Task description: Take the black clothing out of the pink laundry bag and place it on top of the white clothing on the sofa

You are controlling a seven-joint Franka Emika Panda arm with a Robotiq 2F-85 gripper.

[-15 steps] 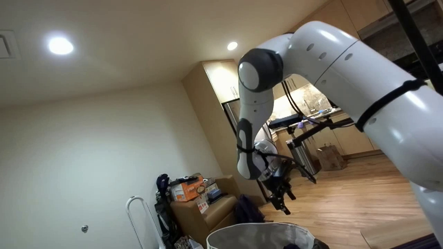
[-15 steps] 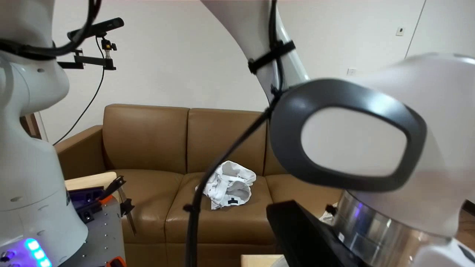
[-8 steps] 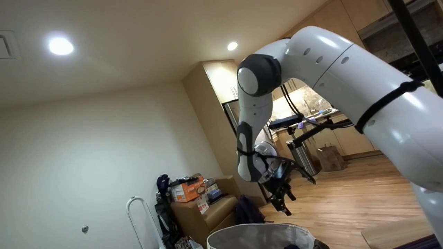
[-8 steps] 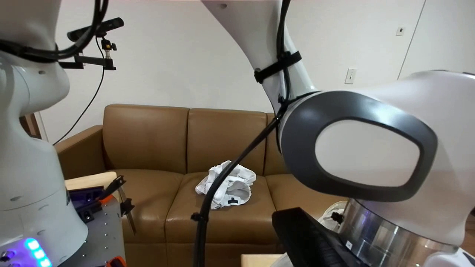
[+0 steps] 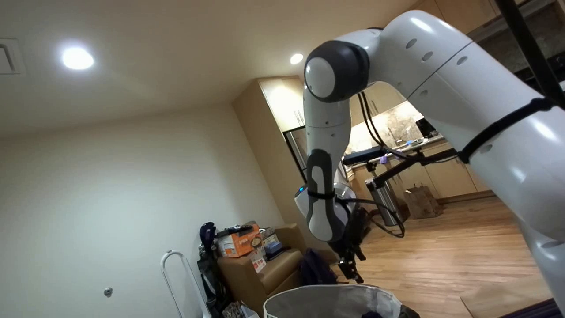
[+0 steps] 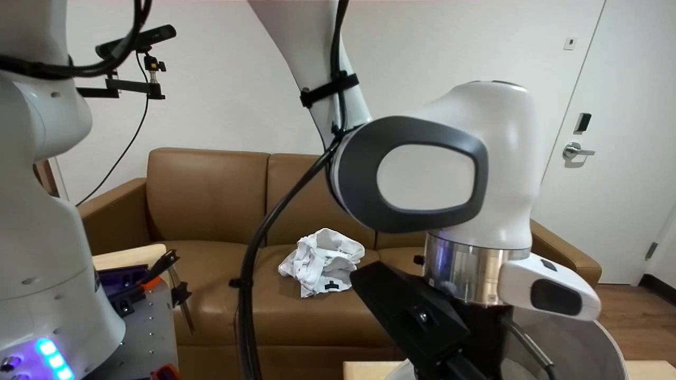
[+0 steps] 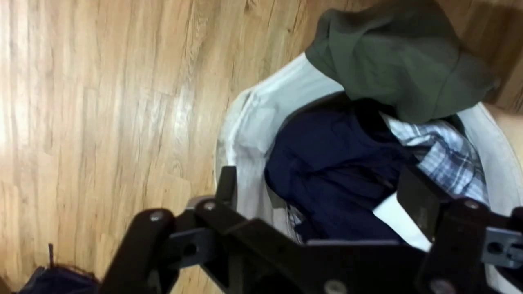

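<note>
The laundry bag looks pale grey-white rather than pink; its rim shows in the wrist view (image 7: 249, 163) and in both exterior views (image 5: 326, 290) (image 6: 573, 338). Inside lies dark clothing that looks navy to black (image 7: 318, 159), beside a plaid cloth (image 7: 451, 167) and something white (image 7: 394, 216). The white clothing (image 6: 322, 261) lies crumpled on the brown sofa's (image 6: 211, 285) middle seat. My gripper (image 7: 322, 183) is open and empty above the bag, fingers wide apart; in an exterior view it hangs above the rim (image 5: 356, 268). Its fingertips are out of frame in the sofa view.
An olive-green cloth (image 7: 400, 61) drapes over the bag's rim. A dark backpack (image 7: 57, 281) lies on the wooden floor. A light wooden board (image 6: 369, 370) shows beside the bag. A camera on a bracket (image 6: 137, 42) stands near the robot base.
The arm has swung toward the base in the sofa view, uncovering the bag, the door and the whole white clothing. The gripper has turned and moved slightly sideways.
</note>
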